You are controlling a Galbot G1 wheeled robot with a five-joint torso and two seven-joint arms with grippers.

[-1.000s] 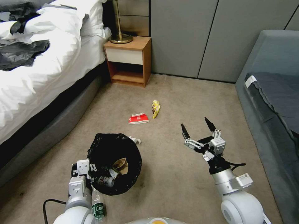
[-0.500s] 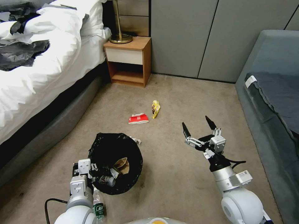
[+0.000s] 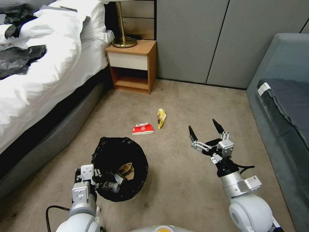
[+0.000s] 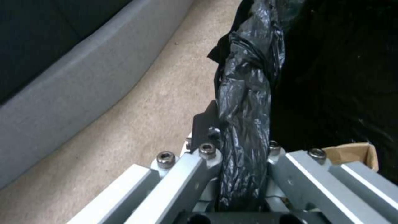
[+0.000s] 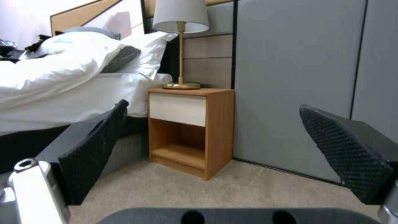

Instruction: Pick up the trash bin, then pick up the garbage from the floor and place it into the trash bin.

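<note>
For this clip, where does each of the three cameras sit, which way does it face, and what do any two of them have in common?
Head view: on the robot's head, looking forward and down at the carpet; both arms show, the left end effector at the trash bin, the right end effector open in the air.
Left wrist view: on the left wrist, facing along its fingers clamped on the bin's black-bag rim.
Right wrist view: on the right wrist, facing the nightstand between its fingers.
Shared: head and right wrist views both show the nightstand and lamp.
</note>
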